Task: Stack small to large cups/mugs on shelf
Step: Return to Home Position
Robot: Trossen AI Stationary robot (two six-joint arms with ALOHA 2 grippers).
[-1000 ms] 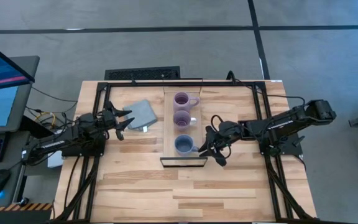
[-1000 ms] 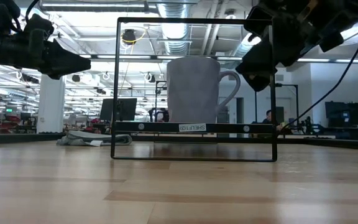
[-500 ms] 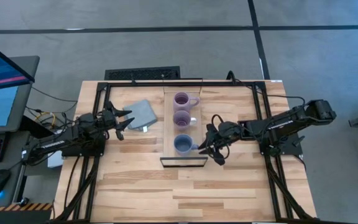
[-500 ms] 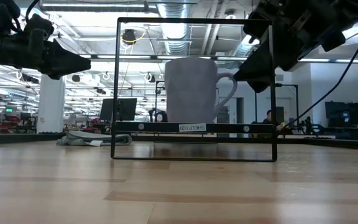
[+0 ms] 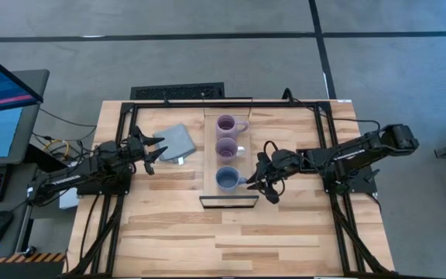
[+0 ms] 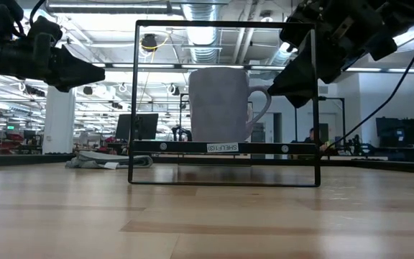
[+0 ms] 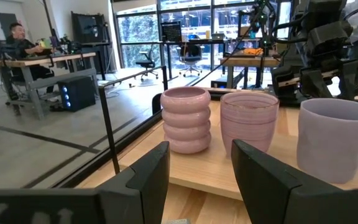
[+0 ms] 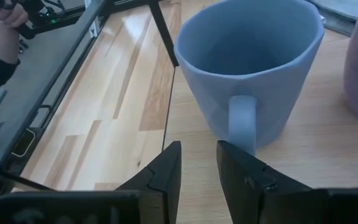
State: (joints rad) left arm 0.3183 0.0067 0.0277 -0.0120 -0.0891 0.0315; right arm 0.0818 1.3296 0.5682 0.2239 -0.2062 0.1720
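Three mugs stand upright in a row on the light shelf board (image 5: 210, 167) inside a black wire frame: a ribbed lavender one (image 5: 226, 124) farthest, a lavender one (image 5: 225, 147) in the middle, and a blue one (image 5: 227, 179) nearest. The blue mug's handle (image 8: 242, 124) points toward the table's right. My right gripper (image 5: 258, 188) is part open, slanting down, right at that handle (image 8: 199, 163). My left gripper (image 5: 159, 151) is open and empty left of the shelf, and its wrist view looks at the mugs (image 7: 248, 121). My right gripper comes slanting down from the table's right side at the blue mug's handle. One fingertip (image 8: 232, 152) stands right at the handle's lower end (image 8: 242, 142); whether it touches, I cannot tell. The mug stands upright on the shelf board.
A folded grey-blue cloth (image 5: 176, 142) lies on the table between my left gripper and the shelf. The shelf's thin black frame (image 6: 225, 25) rises around the mugs. A black rail frame (image 5: 122, 124) edges the table. Bare slatted tabletop (image 5: 231, 232) lies toward the near edge.
My right gripper has moved a little toward the table's left, up to the blue mug's handle. The blue mug has shifted slightly toward the left and its handle has turned a little. My left arm has kept still.
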